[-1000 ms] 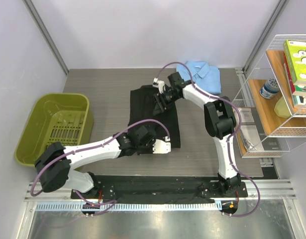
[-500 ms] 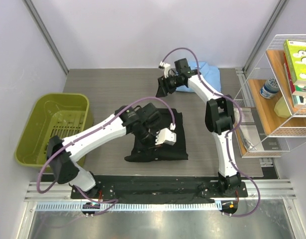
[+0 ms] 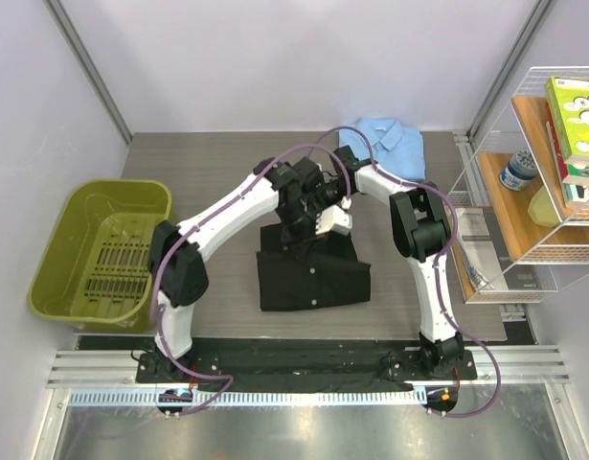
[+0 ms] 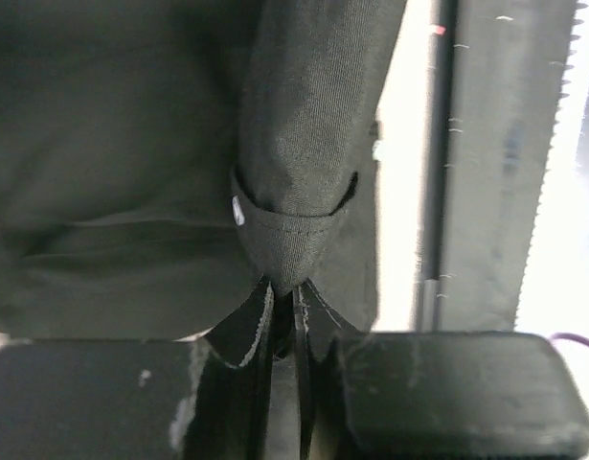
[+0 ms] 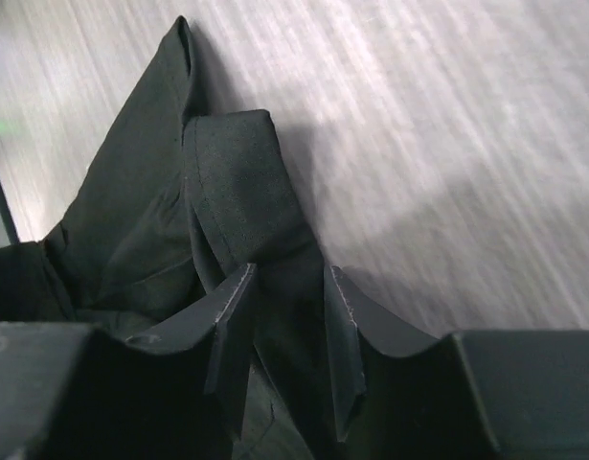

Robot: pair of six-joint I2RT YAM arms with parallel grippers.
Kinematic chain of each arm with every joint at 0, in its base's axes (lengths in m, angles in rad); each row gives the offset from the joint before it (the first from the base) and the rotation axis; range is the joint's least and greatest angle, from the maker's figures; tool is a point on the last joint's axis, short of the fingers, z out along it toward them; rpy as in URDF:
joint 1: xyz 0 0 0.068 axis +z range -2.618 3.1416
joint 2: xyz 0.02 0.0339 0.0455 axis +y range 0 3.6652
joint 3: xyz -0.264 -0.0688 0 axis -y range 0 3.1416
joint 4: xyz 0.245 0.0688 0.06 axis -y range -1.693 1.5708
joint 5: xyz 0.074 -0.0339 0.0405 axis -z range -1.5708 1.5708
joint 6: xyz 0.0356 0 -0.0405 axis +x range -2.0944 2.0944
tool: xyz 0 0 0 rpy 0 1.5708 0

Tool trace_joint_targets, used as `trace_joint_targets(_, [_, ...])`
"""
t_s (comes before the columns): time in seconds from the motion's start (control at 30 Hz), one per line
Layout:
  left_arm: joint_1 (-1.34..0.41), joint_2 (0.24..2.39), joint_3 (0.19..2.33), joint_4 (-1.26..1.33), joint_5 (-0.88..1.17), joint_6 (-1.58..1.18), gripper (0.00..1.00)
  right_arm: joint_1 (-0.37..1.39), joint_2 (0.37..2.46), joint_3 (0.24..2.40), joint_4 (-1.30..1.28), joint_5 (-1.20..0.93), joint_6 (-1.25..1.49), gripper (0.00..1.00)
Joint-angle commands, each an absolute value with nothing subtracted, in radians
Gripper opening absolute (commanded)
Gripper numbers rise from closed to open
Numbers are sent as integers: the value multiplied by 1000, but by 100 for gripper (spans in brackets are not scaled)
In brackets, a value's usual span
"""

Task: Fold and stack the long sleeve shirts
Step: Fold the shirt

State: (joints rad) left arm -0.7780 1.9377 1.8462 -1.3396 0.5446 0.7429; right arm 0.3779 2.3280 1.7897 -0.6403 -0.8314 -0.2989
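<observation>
Left pincer [image 4: 286, 305] nips black shirt [image 3: 313, 278]; right pincer [image 5: 289, 287] straddles it, half-open.

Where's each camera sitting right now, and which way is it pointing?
Top: above and behind the bases, looking down at the table; both arms, black shirt, blue shirt, bin.
Left wrist: on that wrist, looking along the left gripper, shut on a cuff.
Right wrist: looking down past the right gripper, astride a fold.
Shared: all show the black shirt.
</observation>
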Motion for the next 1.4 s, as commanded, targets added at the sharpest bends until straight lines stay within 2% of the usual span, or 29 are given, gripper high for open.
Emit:
trace_joint_targets(0.0, [-720, 2029, 1988, -1542, 555, 844, 11, 388, 2272, 1775, -681, -862, -341, 38])
trace_joint_targets(0.3, [-649, 2157, 2074, -1483, 511, 885, 13, 387, 2269, 1781, -696, -867, -354, 37])
trace_joint_targets(0.7, [-621, 2200, 2098, -1410, 448, 871, 15, 388, 2289, 1813, -726, -890, -364, 37])
trace_joint_targets(0.8, [-606, 2188, 2092, -1355, 431, 844, 24, 387, 2293, 1828, -733, -885, -367, 38])
trace_joint_targets(0.83, [-592, 2168, 2091, -1341, 436, 825, 36, 385, 2293, 1836, -739, -882, -367, 38])
trace_joint_targets(0.93, [-534, 2106, 2048, -1273, 489, 777, 51, 365, 2290, 1879, -756, -858, -367, 45])
trace_joint_targets(1.03, [-450, 1994, 1933, -1171, 593, 692, 61, 319, 2296, 1968, -790, -819, -362, 51])
trace_joint_targets(1.2, [-387, 1899, 1696, -1083, 702, 569, 64, 261, 2281, 2103, -926, -824, -438, 57])
trace_joint_targets(1.37, [-379, 1911, 1611, -892, 767, 396, 68, 247, 2140, 2002, -1075, -850, -586, 63])
